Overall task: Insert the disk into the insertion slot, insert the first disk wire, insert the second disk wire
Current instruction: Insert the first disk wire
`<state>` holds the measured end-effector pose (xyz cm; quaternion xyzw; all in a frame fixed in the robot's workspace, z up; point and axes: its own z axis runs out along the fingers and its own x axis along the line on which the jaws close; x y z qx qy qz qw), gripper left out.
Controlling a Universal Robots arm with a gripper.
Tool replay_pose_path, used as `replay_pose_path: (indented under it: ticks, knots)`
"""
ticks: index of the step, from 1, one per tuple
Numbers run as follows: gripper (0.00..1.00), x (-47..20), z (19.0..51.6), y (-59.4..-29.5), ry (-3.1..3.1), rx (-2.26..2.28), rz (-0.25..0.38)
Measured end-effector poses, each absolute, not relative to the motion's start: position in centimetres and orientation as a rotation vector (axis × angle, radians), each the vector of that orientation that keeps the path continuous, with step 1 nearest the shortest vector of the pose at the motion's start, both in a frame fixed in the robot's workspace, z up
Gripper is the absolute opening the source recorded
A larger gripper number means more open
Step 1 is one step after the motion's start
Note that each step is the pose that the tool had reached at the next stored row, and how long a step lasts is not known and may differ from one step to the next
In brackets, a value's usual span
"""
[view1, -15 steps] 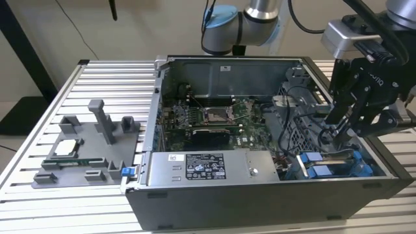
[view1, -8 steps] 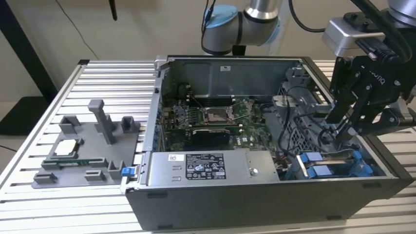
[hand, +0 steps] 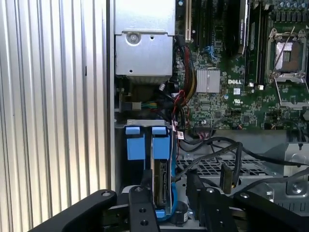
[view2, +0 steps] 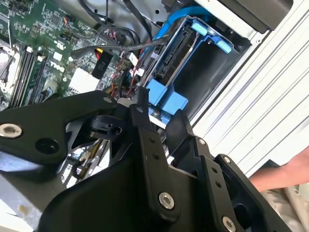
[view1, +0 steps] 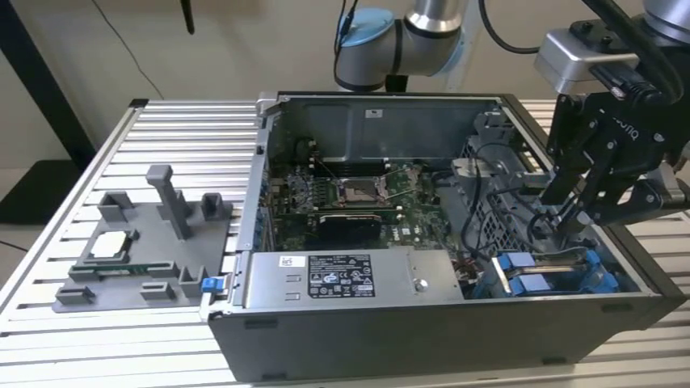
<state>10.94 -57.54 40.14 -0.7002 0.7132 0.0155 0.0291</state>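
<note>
Plainly, find the disk (hand: pixel 162 181) standing on edge in its blue carrier, down inside the insertion slot (hand: pixel 145 124), at the corner of the computer case (view1: pixel 431 339) toward the exterior view's right. Note the same disk in the second wrist view, framed by blue rails and tabs. See the gripper (hand: pixel 169 186) poised right over it, fingers (hand: pixel 142 203) spread to either side of the drive's upper edge and apparently not pinching it (hard to judge, with one finger overlapping the carrier's outline). Trace black cables (hand: pixel 227 154) looping just beside the bay, ends hidden. Farther out, see the green motherboard (view1: pixel 356 194) in the case's middle and the grey power-supply box (view1: pixel 345 279) along the near wall. Spot, well apart on the slatted table (view1: pixel 173 129), a grey fixture (view1: pixel 140 250) carrying a processor chip (view1: pixel 111 245). Catch a person's arm (view2: pixel 285 174) beyond the case wall in the second wrist view.
</note>
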Motion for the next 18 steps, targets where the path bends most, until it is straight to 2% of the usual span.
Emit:
replay_pose_path:
  ticks: [7, 18]
  knots:
    - [1.00, 10.9, 40.0, -57.2, 2.193, -2.152, 0.063]
    - [1.00, 11.0, 39.5, -56.0, 2.140, -2.099, 0.170]
